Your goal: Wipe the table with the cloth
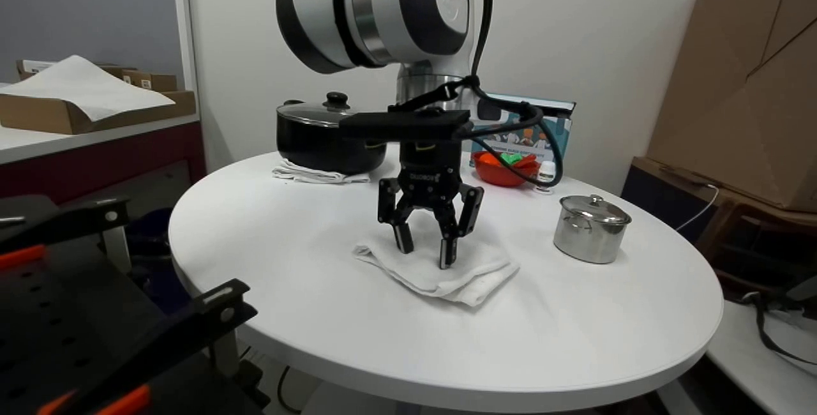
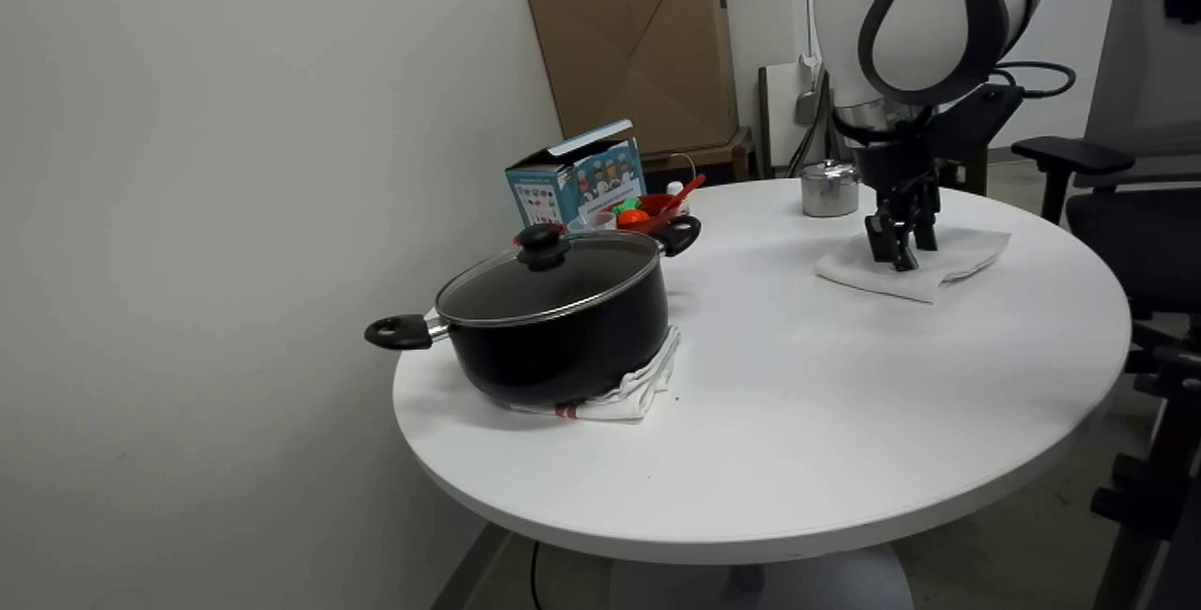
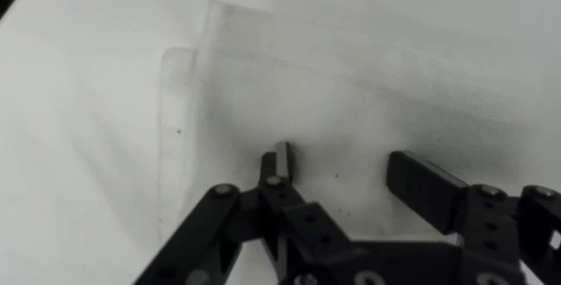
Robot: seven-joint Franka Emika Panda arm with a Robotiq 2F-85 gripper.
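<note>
A white folded cloth [image 1: 479,268] lies nearly flat on the round white table [image 1: 268,242], with some creases and a raised fold at its near edge. The cloth also shows in an exterior view [image 2: 971,251] and in the wrist view [image 3: 271,87]. My gripper [image 1: 426,258] points down over the middle of the cloth. Its fingers are apart with only cloth surface beneath them in the wrist view [image 3: 339,151]. The fingertips are at or just above the cloth; whether they touch it is hard to tell. Small dark specks show on the cloth.
A black lidded pot [image 2: 563,347] stands partly on a second folded cloth [image 2: 647,389]. A small steel pot [image 1: 590,236], a red bowl [image 1: 494,175] with toy food, a small white bottle [image 1: 546,172] and a blue box [image 2: 544,197] are also on the table.
</note>
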